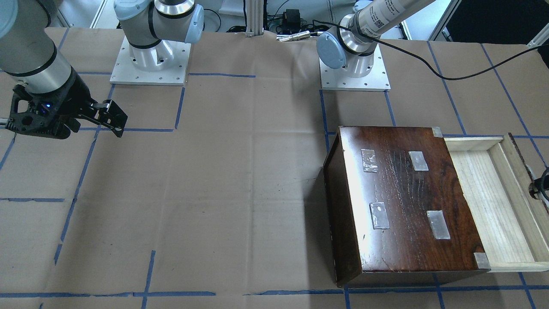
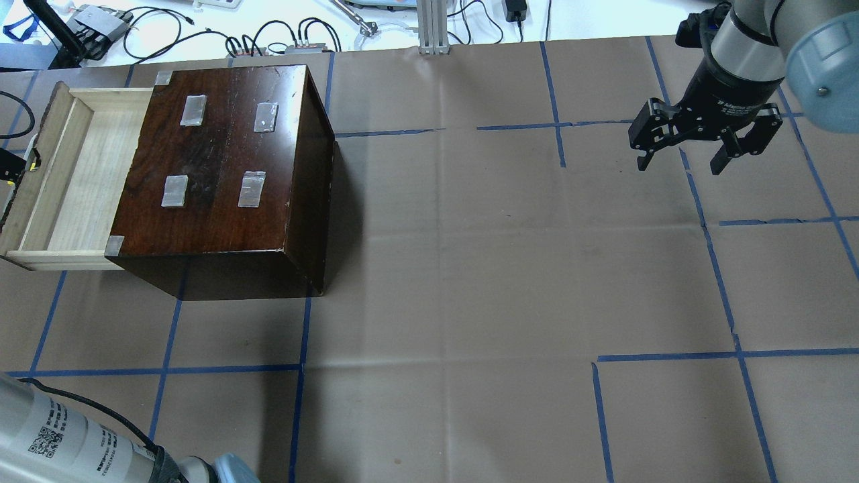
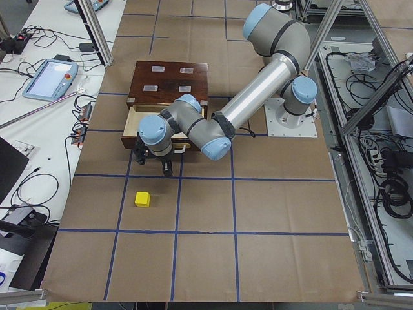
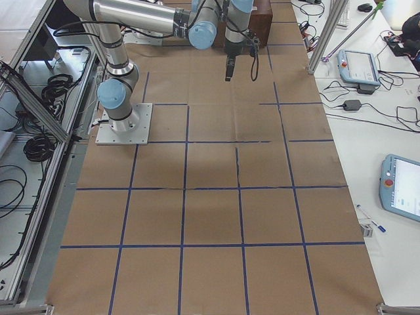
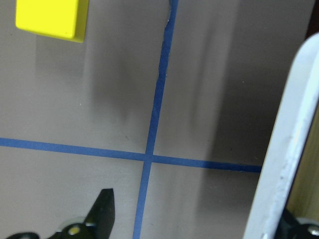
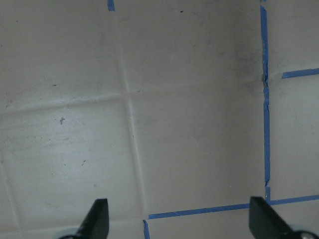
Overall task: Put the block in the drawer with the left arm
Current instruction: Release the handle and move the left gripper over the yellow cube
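Observation:
The yellow block (image 3: 142, 199) lies on the brown paper in front of the open drawer (image 3: 133, 126); it also shows at the top left of the left wrist view (image 5: 50, 19). It is out of the overhead and front-facing views. The pale drawer (image 2: 67, 168) stands pulled out of the dark cabinet (image 2: 221, 154) and holds nothing. My left gripper (image 3: 155, 169) hovers just outside the drawer's front, a short way from the block, open and empty, with one fingertip (image 5: 103, 206) visible. My right gripper (image 2: 681, 164) is open and empty over bare paper, far from the cabinet.
Blue tape lines grid the paper-covered table. The arm bases (image 1: 150, 60) (image 1: 354, 64) stand at the robot's side. A pale drawer handle (image 5: 289, 139) fills the right of the left wrist view. Cables and pendants (image 3: 48, 77) lie on the side bench.

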